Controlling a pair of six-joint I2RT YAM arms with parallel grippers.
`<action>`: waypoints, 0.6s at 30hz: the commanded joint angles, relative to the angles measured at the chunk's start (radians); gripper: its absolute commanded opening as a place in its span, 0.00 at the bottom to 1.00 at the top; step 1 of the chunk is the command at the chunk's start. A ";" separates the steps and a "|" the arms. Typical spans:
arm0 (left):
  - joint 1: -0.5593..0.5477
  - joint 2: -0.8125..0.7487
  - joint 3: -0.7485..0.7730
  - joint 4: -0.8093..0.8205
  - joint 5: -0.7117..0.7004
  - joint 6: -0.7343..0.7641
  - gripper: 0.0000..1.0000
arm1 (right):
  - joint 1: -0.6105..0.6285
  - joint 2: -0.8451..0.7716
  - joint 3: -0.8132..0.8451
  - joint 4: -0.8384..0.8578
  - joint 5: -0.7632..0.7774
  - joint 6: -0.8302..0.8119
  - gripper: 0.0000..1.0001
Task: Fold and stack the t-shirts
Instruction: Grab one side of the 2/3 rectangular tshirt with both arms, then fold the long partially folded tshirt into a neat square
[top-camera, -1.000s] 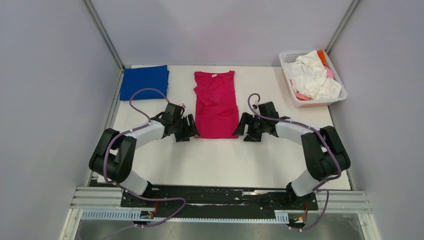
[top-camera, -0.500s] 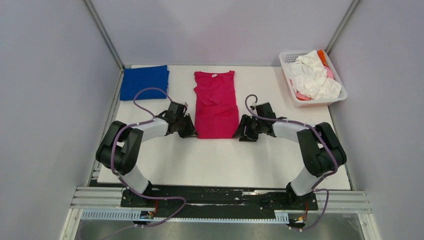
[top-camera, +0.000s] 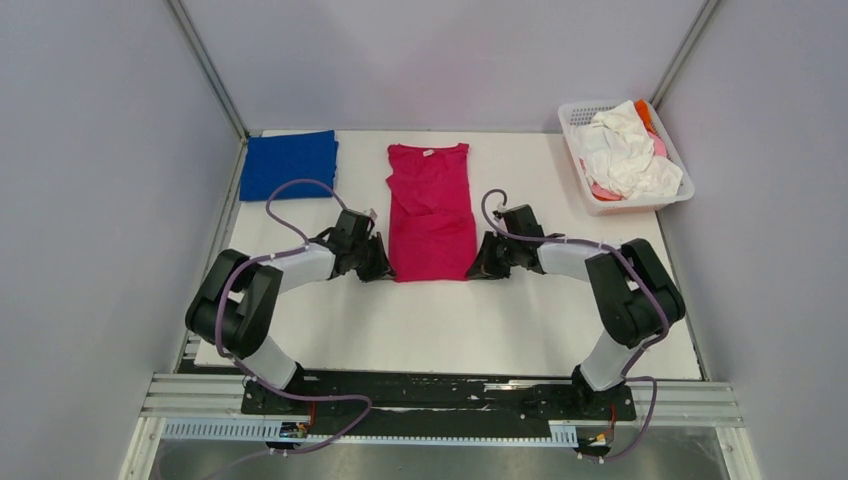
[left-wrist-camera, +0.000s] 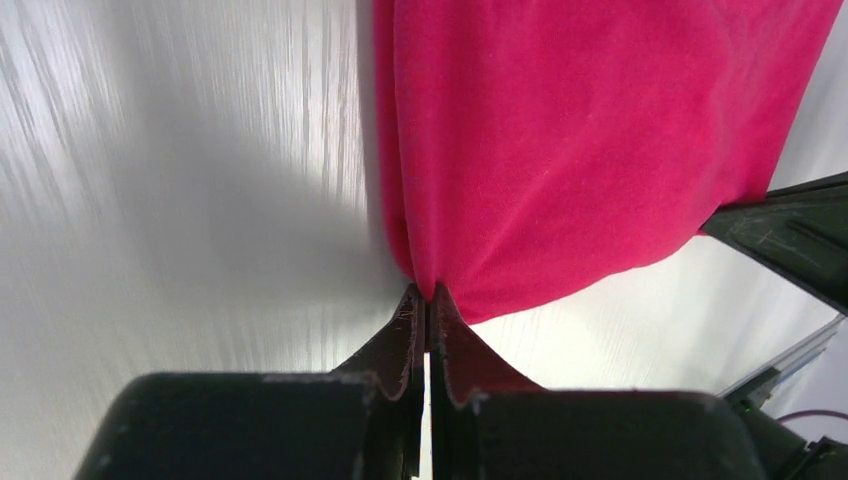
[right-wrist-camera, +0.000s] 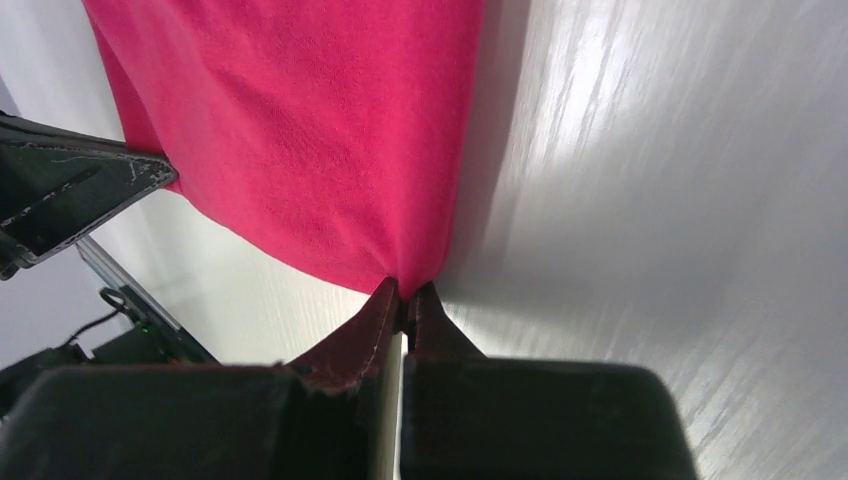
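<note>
A magenta-red t-shirt (top-camera: 432, 205) lies flat in the middle of the table, neck label at the far end, sleeves folded in. My left gripper (top-camera: 385, 268) is shut on its near left hem corner, and the pinched cloth (left-wrist-camera: 428, 285) shows at the fingertips (left-wrist-camera: 427, 296). My right gripper (top-camera: 476, 268) is shut on the near right hem corner, the magenta cloth (right-wrist-camera: 405, 280) bunched between its tips (right-wrist-camera: 405, 292). A folded royal-blue t-shirt (top-camera: 288, 163) rests at the far left. White, pink and orange t-shirts (top-camera: 625, 155) are heaped in the basket.
A white lattice basket (top-camera: 598, 205) stands at the far right corner of the white table (top-camera: 450, 320). Grey walls close in the left, right and far sides. The arm bases sit on a black rail (top-camera: 440, 395) at the near edge.
Both grippers slid inward to the near corners of the magenta-red shirt and went from open to shut on its hem. The shirt itself has barely shifted.
</note>
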 joint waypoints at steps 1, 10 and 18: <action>-0.056 -0.115 -0.099 -0.109 -0.034 0.020 0.00 | 0.070 -0.079 -0.068 -0.126 0.056 -0.110 0.00; -0.154 -0.606 -0.206 -0.345 -0.011 -0.015 0.00 | 0.168 -0.426 -0.126 -0.366 0.001 -0.203 0.00; -0.151 -0.754 -0.152 -0.315 -0.002 -0.034 0.00 | 0.164 -0.517 -0.019 -0.330 -0.047 -0.226 0.00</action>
